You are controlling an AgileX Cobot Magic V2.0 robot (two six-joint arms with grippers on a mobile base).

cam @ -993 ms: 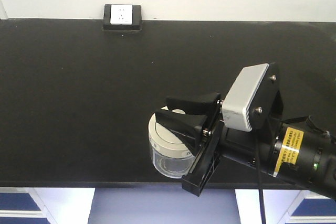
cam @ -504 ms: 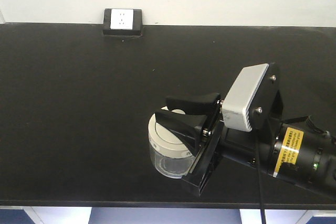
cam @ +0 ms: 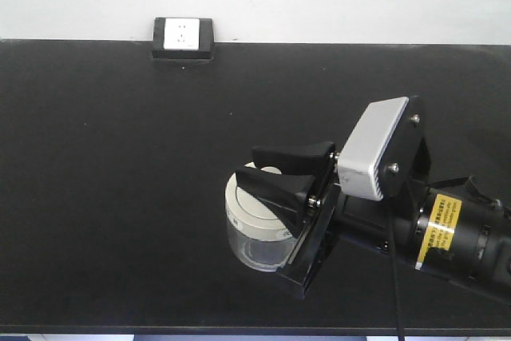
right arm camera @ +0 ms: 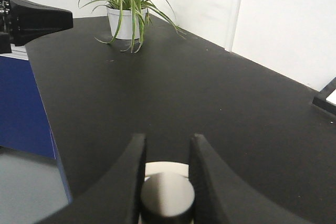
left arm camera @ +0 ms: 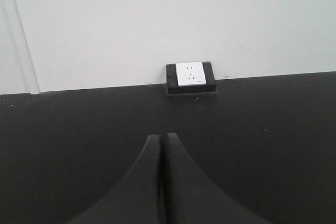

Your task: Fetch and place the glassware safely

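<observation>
Advanced over table (cam: 120,157), right hand (cam: 247,165) clamps jar (cam: 249,233).

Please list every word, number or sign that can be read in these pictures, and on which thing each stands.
Yellow label on the right arm: black print, too small to read.
Glass jar, lid rim: small dark marks, too blurred to read.
Socket box: no words, only slots.
</observation>
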